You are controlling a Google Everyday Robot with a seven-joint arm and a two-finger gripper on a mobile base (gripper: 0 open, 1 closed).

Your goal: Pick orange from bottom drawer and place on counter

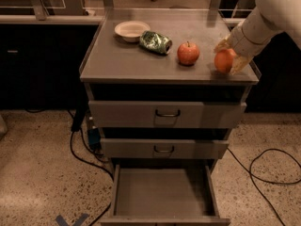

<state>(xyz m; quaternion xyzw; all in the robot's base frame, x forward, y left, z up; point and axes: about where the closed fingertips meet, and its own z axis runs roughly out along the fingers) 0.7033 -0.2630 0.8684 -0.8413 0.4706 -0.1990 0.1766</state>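
Orange [224,61] sits at the right front corner of the counter [127,62], grasped by the gripper [229,56]. One pale finger [221,45] lies behind it and the other against its right front side. I cannot tell whether the fruit touches the surface or hangs just above it. The arm [268,18] reaches in from the upper right. A red apple [188,53] stands near the orange to the left, apart from it. Further left lies a crushed green can [155,42], just beside a pale bowl [132,30]. The bottom drawer [162,194] is pulled out, grey floor showing. Both upper drawers [167,113] are shut. A dark cable [270,166] loops on the speckled floor [37,173].
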